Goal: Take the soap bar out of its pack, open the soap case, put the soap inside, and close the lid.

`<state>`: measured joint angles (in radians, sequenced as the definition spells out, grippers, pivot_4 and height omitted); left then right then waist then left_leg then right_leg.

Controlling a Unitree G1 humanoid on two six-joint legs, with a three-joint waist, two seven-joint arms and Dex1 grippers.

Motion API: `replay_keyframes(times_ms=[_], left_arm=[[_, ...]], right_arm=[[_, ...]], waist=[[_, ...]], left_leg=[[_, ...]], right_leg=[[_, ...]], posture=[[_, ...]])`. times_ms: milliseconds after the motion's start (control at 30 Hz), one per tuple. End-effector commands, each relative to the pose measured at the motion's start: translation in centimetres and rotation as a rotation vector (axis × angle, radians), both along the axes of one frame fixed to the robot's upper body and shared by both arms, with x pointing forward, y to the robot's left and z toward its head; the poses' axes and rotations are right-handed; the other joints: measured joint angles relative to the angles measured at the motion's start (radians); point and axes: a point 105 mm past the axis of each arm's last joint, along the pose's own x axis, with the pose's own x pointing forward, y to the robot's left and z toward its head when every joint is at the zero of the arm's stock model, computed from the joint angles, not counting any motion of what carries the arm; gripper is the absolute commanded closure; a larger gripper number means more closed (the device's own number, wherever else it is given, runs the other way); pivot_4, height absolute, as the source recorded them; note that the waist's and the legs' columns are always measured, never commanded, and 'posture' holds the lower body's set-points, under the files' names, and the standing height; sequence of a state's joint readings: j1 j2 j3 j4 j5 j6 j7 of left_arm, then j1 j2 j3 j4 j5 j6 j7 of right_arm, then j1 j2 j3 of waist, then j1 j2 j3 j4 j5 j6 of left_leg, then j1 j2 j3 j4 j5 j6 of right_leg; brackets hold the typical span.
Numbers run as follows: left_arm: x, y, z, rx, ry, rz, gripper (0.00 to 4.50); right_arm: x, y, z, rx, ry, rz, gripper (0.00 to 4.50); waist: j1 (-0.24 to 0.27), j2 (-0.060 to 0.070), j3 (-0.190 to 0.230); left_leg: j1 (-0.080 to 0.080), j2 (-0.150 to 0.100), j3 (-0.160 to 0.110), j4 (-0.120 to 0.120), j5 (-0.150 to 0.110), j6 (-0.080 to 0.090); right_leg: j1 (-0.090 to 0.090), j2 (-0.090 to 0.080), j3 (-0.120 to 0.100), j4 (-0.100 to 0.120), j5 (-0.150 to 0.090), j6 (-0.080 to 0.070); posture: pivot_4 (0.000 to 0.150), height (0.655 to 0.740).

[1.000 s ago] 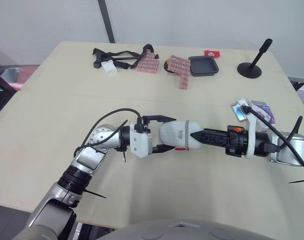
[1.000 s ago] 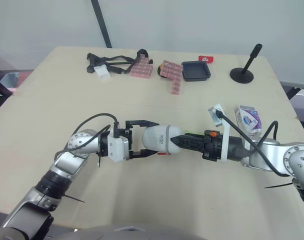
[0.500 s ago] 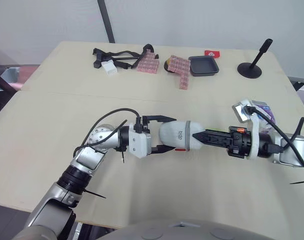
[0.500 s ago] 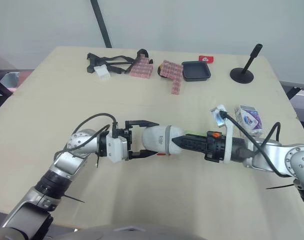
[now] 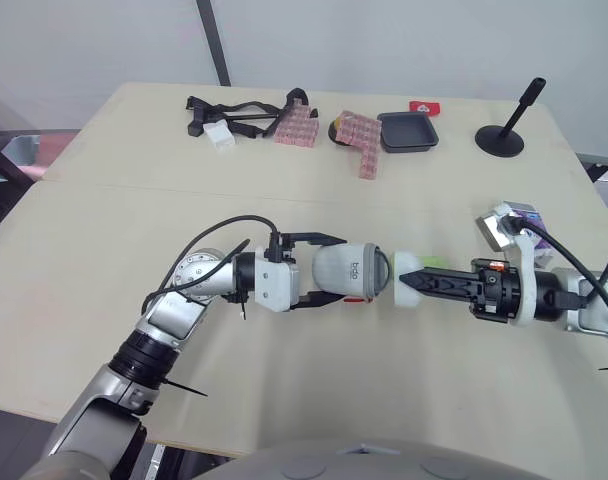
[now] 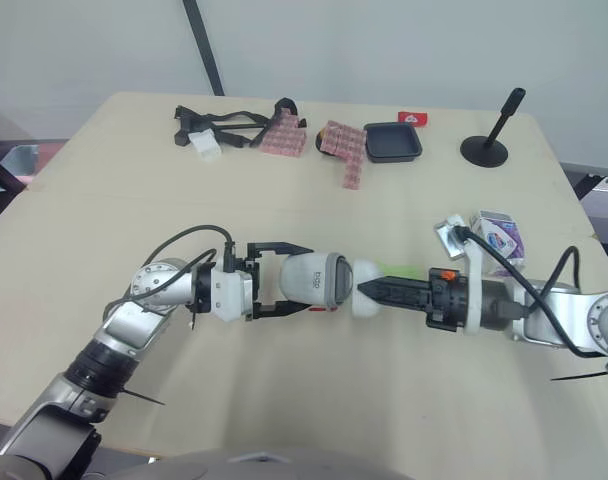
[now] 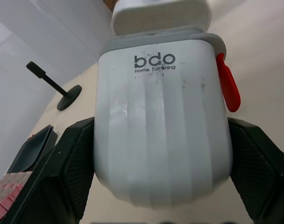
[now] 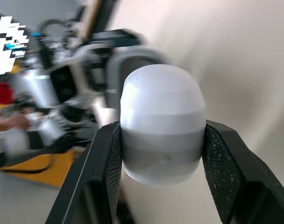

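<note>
The white soap case (image 5: 346,272), with a grey rim and a red latch (image 7: 226,88), lies sideways above the table, and my left gripper (image 5: 329,270) is shut on its body. Its white lid (image 5: 408,272) stands a small gap to the right of the case's open end. My right gripper (image 5: 406,281) is shut on that lid; the right wrist view shows the lid (image 8: 160,121) held between both black fingers (image 8: 102,172). The purple and white soap pack (image 5: 529,215) lies on the table behind my right wrist. A green strip (image 5: 434,262) shows beside the right fingers; I cannot tell what it is.
At the table's far edge lie a black strap (image 5: 234,110), a white block (image 5: 219,137), two heaps of pink blocks (image 5: 362,140), a black tray (image 5: 407,131), a small red item (image 5: 424,106) and a black stand (image 5: 504,130).
My right gripper has drawn back to the right with the lid, which has come off the case. The left gripper and case body have stayed nearly still.
</note>
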<state>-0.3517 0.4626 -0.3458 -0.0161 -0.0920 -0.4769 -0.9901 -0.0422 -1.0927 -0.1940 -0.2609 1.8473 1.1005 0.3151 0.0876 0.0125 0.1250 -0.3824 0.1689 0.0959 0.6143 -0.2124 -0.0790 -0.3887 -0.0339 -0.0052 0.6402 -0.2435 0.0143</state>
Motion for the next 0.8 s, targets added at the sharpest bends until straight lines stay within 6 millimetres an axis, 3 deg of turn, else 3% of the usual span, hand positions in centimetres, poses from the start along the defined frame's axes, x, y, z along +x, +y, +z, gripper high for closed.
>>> replay_keyframes(times_ms=[33,167,333,533,800], left_arm=[[0.4,0.7,0.6,-0.013,-0.004,0.018,1.03],[0.6,0.9,0.5,-0.005,0.002,0.028,1.03],[0.6,0.8,0.3,0.0,0.005,0.022,1.03],[0.5,0.5,0.2,0.004,0.006,0.015,1.03],[0.4,0.4,0.1,-0.002,0.009,0.025,1.03]], right_arm=[[1.2,-3.5,1.0,-0.114,-0.049,-0.123,2.52],[1.6,-6.2,0.5,-0.275,-0.044,-0.226,2.52],[2.4,-8.3,-0.8,-0.517,-0.05,-0.333,2.52],[3.7,-8.4,-2.0,-0.631,-0.052,-0.403,2.52],[4.8,-8.0,-3.8,-0.643,-0.011,-0.47,2.52]], waist=[[0.0,0.0,0.0],[0.0,0.0,0.0],[-0.001,0.0,0.0],[-0.005,0.0,0.0],[-0.004,0.0,0.0]], left_leg=[[0.0,0.0,0.0,0.0,0.0,0.0],[0.0,0.0,0.0,0.0,0.0,0.0],[0.0,0.0,0.0,0.0,0.0,0.0],[0.001,0.0,0.0,0.0,0.0,0.0],[0.001,0.0,0.0,0.0,0.0,0.0]], right_leg=[[0.0,0.0,0.0,0.0,0.0,0.0],[0.0,0.0,0.0,0.0,0.0,0.0],[0.0,0.0,0.0,0.0,0.0,0.0],[0.0,0.0,0.0,0.0,0.0,0.0],[0.0,0.0,0.0,0.001,0.0,0.0]], posture=[[0.15,0.74],[0.15,0.74],[0.15,0.74],[0.15,0.74],[0.15,0.74]])
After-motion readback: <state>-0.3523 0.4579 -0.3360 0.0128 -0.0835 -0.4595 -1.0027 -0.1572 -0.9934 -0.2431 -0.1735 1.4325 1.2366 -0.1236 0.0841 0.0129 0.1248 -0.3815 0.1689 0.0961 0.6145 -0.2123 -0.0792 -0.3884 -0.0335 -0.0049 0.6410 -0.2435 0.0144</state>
